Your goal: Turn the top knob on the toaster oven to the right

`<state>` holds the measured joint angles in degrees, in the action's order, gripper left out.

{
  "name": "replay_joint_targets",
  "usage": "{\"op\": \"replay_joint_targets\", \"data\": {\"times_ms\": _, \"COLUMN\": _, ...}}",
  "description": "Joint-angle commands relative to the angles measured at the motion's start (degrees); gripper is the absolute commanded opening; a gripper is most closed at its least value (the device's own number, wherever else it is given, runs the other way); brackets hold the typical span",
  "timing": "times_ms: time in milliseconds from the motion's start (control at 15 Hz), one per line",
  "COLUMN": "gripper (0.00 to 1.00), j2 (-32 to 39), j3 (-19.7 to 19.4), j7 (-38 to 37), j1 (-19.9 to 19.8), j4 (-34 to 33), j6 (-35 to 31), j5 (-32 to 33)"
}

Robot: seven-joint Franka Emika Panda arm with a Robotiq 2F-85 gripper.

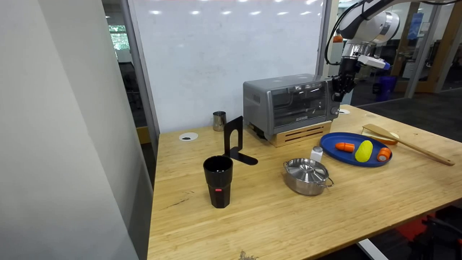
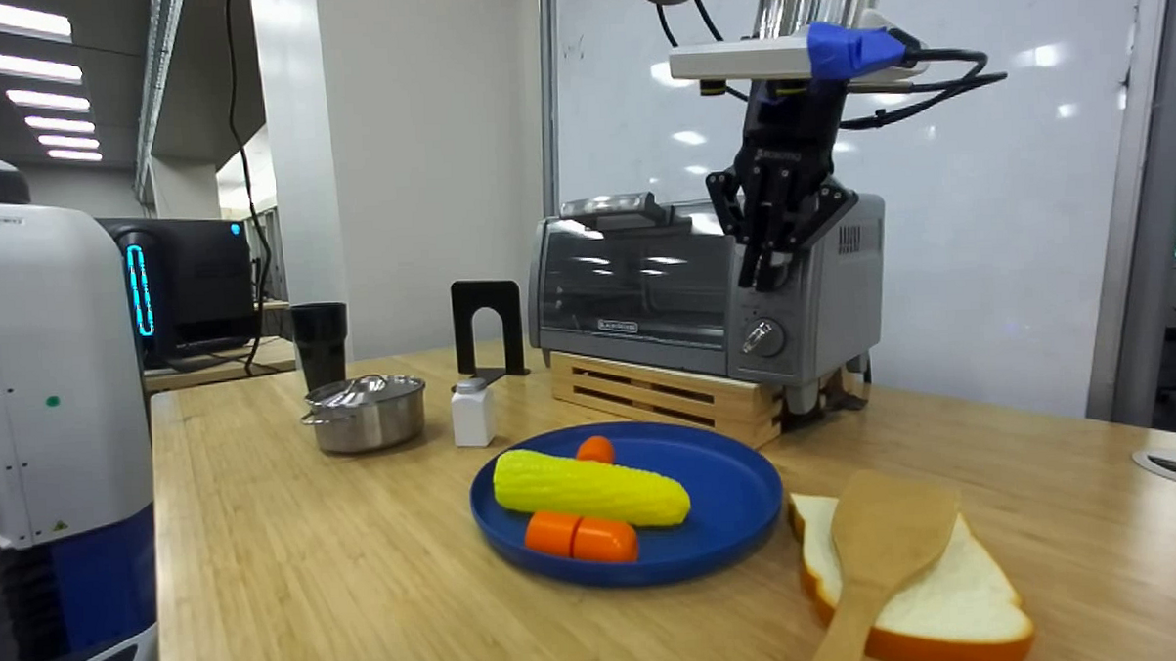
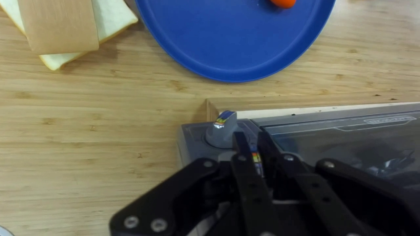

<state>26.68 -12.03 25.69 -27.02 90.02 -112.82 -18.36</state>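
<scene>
In an exterior view I look down from above the table [image 1: 267, 224], black tumbler [image 1: 219, 180] end, toward toaster oven [image 1: 290, 102], mid-dist. In an exterior view I'm low, close to bread slice [image 2: 954, 601] & blue plate [image 2: 732, 482], facing oven front at angle. My wrist cam's nearest, looks down past pincer [image 3: 252, 136]; oven, plate, bread shared w/ both exterior views.

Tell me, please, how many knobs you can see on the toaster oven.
2 in view: the lower knob, below the gripper in an exterior view, and the upper knob, largely hidden by it in the wrist view. The gripper may hide others.
</scene>
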Motion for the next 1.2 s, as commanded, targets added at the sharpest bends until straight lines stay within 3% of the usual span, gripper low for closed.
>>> {"op": "replay_joint_targets", "data": {"times_ms": 0, "gripper": 0.03, "j2": -4.07, "j3": 2.0, "j7": 6.88, "j1": -2.86, "j4": 5.94, "j6": -3.17, "j5": -4.76}}
{"op": "replay_joint_targets", "data": {"times_ms": 533, "gripper": 0.03, "j2": -2.99, "j3": 2.05, "j7": 23.96, "j1": -8.63, "j4": 4.84, "j6": 1.47, "j5": -14.24}}
{"op": "replay_joint_targets", "data": {"times_ms": 1133, "gripper": 0.03, "j2": 1.81, "j3": 2.21, "j7": 33.99, "j1": -15.47, "j4": -1.19, "j6": 13.12, "j5": -21.08}}
